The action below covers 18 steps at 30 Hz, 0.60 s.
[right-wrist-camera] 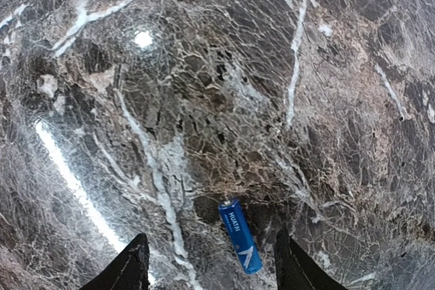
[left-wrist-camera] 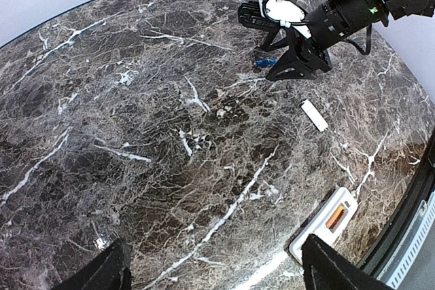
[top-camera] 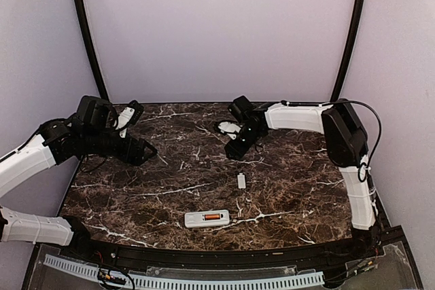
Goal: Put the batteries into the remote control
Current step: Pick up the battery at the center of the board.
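Remote control (top-camera: 207,219): we see it lying flat at the near edge of the table (top-camera: 136,195), with its compartment side up.
Orange-red battery (top-camera: 213,218): seated in the remote control's open compartment.
Blue battery (right-wrist-camera: 240,236): lying flat on the marble well beyond the remote control, below the right gripper's fingers.
Right gripper (right-wrist-camera: 211,249): jaws released, hovering above the blue battery and grasping nothing.
Left gripper (left-wrist-camera: 214,249): well left of the remote control, above the table, with its jaws spread wide and empty.
Small white piece (top-camera: 241,180): between the remote control and the blue battery. It is possibly the compartment cover, but too small for us to confirm.
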Motion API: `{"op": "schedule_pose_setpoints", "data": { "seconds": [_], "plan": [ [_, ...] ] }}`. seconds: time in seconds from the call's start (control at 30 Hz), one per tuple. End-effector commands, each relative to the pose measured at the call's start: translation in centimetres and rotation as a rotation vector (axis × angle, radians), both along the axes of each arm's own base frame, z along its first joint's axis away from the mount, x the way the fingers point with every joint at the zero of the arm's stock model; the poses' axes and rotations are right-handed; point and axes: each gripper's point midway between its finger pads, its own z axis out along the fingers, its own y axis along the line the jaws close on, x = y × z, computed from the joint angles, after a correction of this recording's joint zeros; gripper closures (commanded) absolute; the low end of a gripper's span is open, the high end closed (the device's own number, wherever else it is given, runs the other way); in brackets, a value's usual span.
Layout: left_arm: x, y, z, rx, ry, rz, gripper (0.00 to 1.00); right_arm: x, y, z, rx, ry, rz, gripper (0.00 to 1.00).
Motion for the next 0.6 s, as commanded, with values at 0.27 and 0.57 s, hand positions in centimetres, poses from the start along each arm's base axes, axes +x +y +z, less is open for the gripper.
{"op": "schedule_pose_setpoints", "data": {
  "seconds": [0.27,0.57],
  "plan": [
    [0.0,0.1,0.0,0.013,0.006,-0.006,0.14,0.8,-1.3,-3.1,0.008,0.022,0.038,0.55],
    [0.2,0.1,-0.1,0.021,0.004,-0.007,0.14,-0.3,-1.1,-4.0,-0.015,0.036,0.098,0.71]
  ]
}}
